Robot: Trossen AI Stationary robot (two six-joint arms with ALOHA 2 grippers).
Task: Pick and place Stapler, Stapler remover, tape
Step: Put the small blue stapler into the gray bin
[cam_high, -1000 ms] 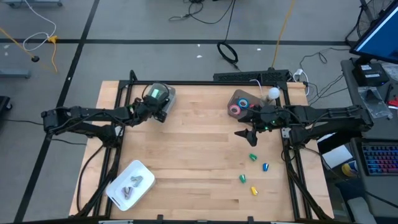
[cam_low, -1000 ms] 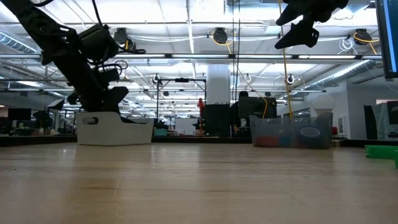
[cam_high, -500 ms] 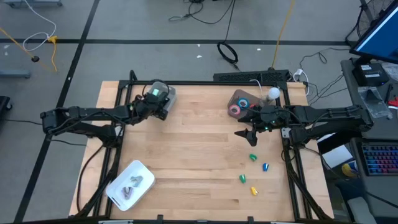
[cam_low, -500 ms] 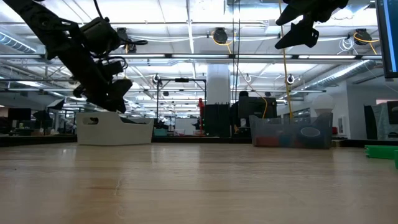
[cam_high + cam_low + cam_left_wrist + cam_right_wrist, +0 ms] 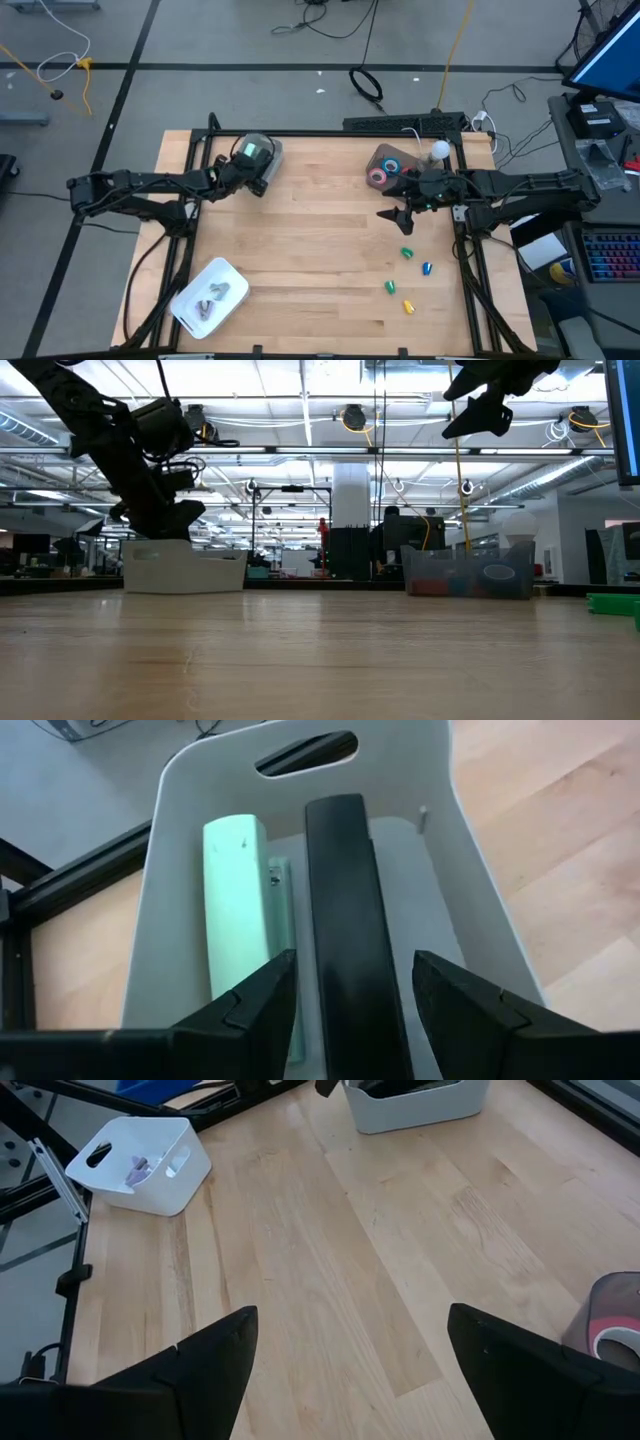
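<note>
I see the wooden table [image 5: 320,240] filling most of the high view, with both dark arms reaching in from its sides. My left arm stretches to the far left corner, where the left gripper [image 5: 350,990] hangs over a white bin [image 5: 440,850]; its fingers are spread, with a black stapler [image 5: 345,920] lying lengthwise in the bin between them, and I cannot tell from the wrist view whether they touch it. A mint-green stapler [image 5: 232,900] lies just beside the black one in the same bin. My right arm comes in from the right side, and the right gripper [image 5: 400,220] hovers well above the boards with its fingers spread wide and nothing between them. Behind it, near the far right corner, stands a clear container [image 5: 383,160] holding the tape rolls [image 5: 380,176], of which red and blue rings show. A second white bin [image 5: 208,296] sits at the near left corner with small grey items inside that may be staple removers. Four small coloured pieces [image 5: 407,280], green, blue and yellow, lie scattered on the boards near the right edge, below the right gripper.
</note>
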